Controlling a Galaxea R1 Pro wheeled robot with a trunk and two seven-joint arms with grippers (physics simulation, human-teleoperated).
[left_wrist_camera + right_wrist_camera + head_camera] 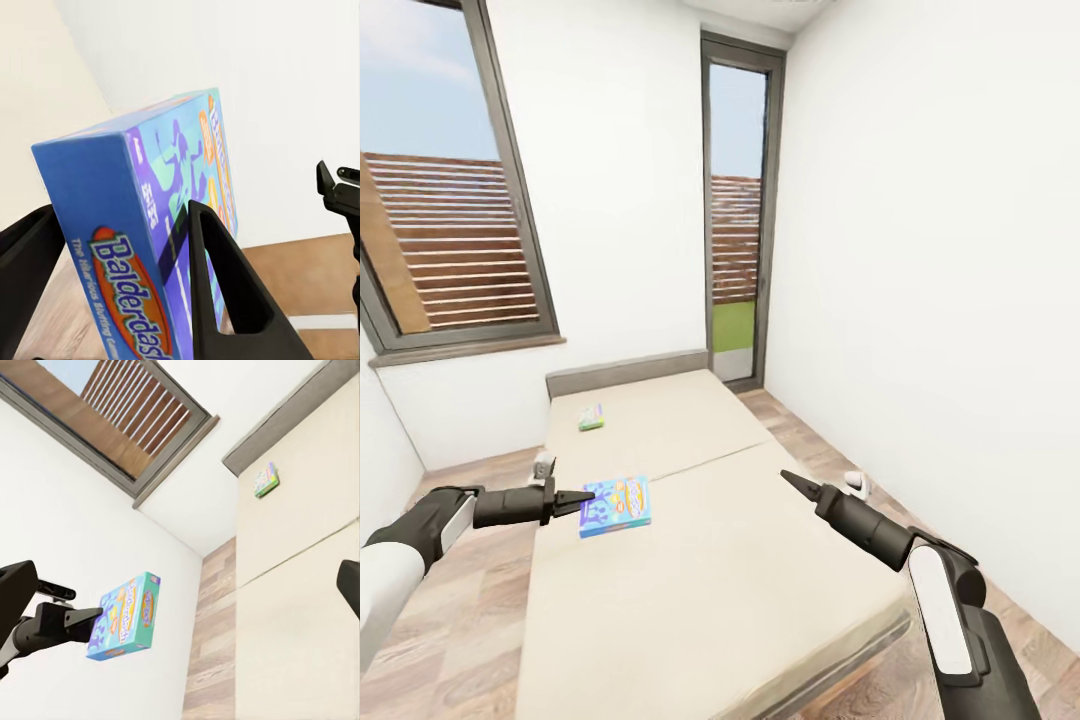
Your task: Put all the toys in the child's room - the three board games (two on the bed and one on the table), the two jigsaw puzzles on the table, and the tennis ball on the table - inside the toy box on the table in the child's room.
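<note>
Left tool [586, 497] gripping blue board game [616, 505] above bed [690, 560]

Bright, even daylight throughout, seemingly from the windows [455, 215], washing the white walls [930, 250] almost flat and free of glare. Only soft, faint shadows under the small green board game [616, 505] on the bed [710, 560]. Clean, sharp simulator rendering without blur, though with wide-angle stretching that tilts the window frames toward the head view's edges.
</note>
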